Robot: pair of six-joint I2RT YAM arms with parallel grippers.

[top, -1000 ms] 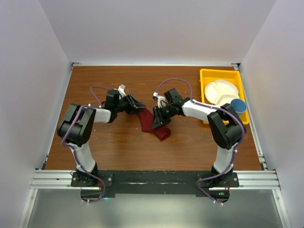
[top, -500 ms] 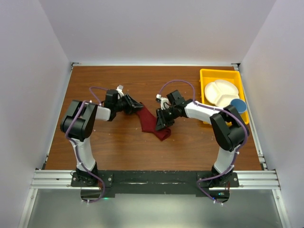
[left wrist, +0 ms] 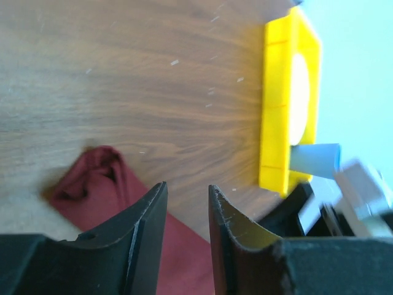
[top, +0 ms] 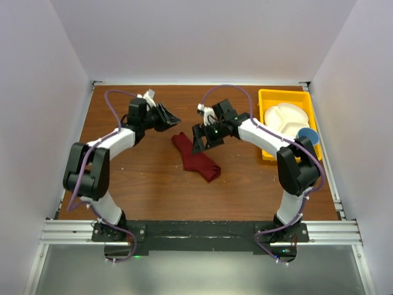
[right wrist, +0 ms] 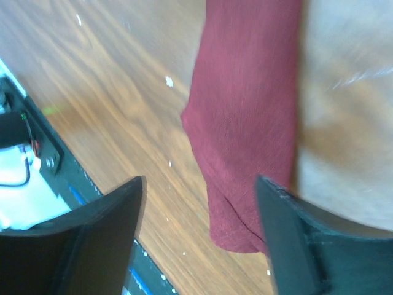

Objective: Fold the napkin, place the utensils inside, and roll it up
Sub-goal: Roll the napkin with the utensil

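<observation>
While the maroon napkin (right wrist: 245,110) lay bunched beneath its fingers, my right gripper (right wrist: 199,184) stood spread wide, empty; I saw my left gripper (left wrist: 187,190) narrowly parted, empty, near the napkin's end.

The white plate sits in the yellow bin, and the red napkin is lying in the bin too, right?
Not quite. The white plate does sit in the yellow bin, but the red napkin is not in there with it. It lies bunched up out on the brown table, well apart from the bin. The top external view shows this.
</observation>
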